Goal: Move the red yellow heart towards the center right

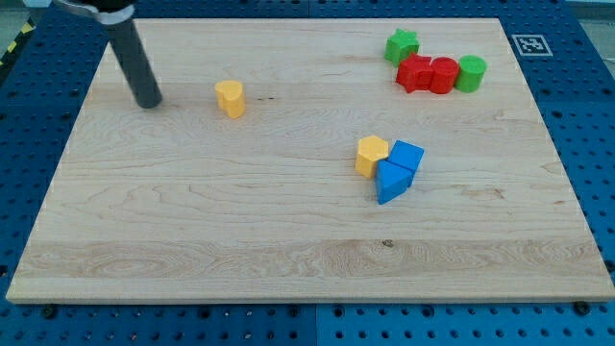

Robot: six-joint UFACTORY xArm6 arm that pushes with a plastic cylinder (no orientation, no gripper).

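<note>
Camera view: my rod comes in from the far left corner, tilted slightly, dark and straight. My tip [150,102] sits on the wooden board [192,240] in its far left part, touching no block. No jaws here, just the bare rod end, holding nothing.

The yellow heart [230,98] lies just right of my tip, at about the same depth, with a clear gap of bare board between them. It stands alone, apart from every other block.

Mid-board, right of centre: a yellow hexagon block [371,154] touches a blue cube [407,155] on its right, and a blue triangle block [390,181] sits against both on the near side. This cluster is well apart from my tip, right and nearer.

Far right: a green star [402,45] at the far edge, just nearer it a red star-like block [414,73], touching a red cylinder [443,75], touching a green cylinder [471,73], in a row running left to right.

A fiducial marker [527,43] is just off the board's far right corner. The board rests on a blue perforated table [596,115].
</note>
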